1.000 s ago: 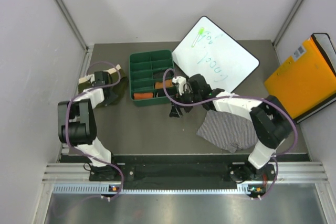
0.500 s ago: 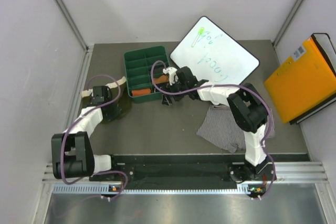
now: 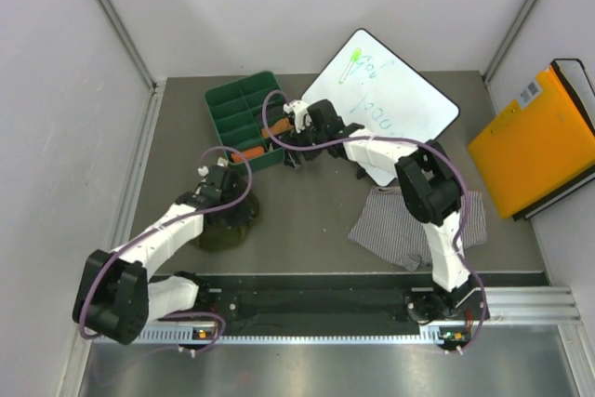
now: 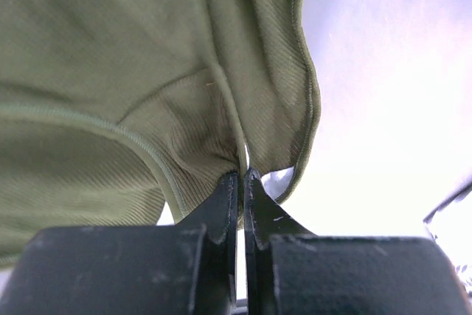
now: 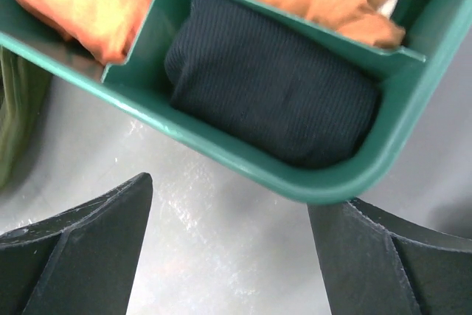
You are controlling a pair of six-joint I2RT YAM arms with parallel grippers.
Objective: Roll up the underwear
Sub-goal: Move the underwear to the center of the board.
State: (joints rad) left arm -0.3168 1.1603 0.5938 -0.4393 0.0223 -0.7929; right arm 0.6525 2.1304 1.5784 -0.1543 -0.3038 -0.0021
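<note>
The olive green underwear [image 3: 221, 227] hangs bunched over the table in front of the left arm. My left gripper [image 3: 229, 191] is shut on a fold of it; the left wrist view shows the olive cloth [image 4: 147, 71] pinched between the jaws of that gripper [image 4: 243, 175]. The grey-white striped underwear [image 3: 409, 225] lies flat near the right arm's base. My right gripper [image 3: 293, 157] stands open at the near corner of the green tray [image 3: 212, 98], nothing between its fingers [image 5: 103, 234]. A dark rolled cloth [image 5: 273, 101] fills that corner compartment of the tray [image 5: 243, 167].
Orange cloth [image 5: 81, 5] sits in the neighbouring tray compartments. A whiteboard [image 3: 390, 99] lies at the back, partly under the right arm. An orange folder [image 3: 535, 137] leans at the right wall. Side walls close in left and right.
The left gripper carried the olive underwear from the far left toward the middle and nearer. The right gripper reached further left, and the green tray slid left and turned.
</note>
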